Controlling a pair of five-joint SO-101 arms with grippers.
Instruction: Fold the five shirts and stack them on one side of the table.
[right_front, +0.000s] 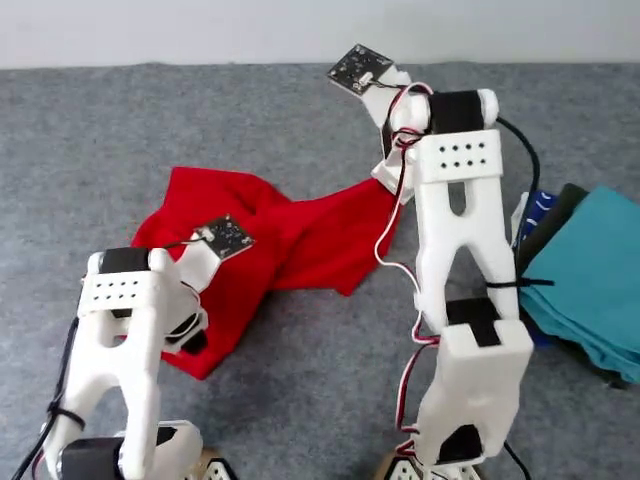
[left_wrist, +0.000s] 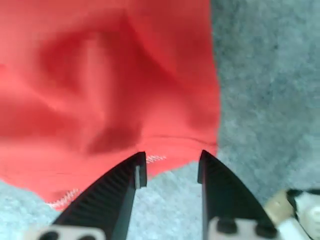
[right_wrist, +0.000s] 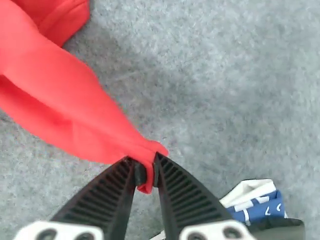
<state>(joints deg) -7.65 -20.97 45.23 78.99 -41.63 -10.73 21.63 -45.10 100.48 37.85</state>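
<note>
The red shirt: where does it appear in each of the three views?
High view: the red shirt lies crumpled mid-table.
Left wrist view: its hem lies just ahead of the open left gripper.
Right wrist view: its corner is pinched in the right gripper.
Shared landmark: the grey table cover.

Both arms extended; left hand (left_wrist: 172, 161) spread apart, right hand (right_wrist: 146, 164) pinched tight.

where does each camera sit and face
High view: fixed above, looking down on grey felt table, crumpled red cloth shirt, folded shirt stack; both arms show.
Left wrist view: on left arm, facing the shirt's hem; open left tool shows.
Right wrist view: on right arm, facing down; right tool pinches the shirt.
Shared: the shirt.
</note>
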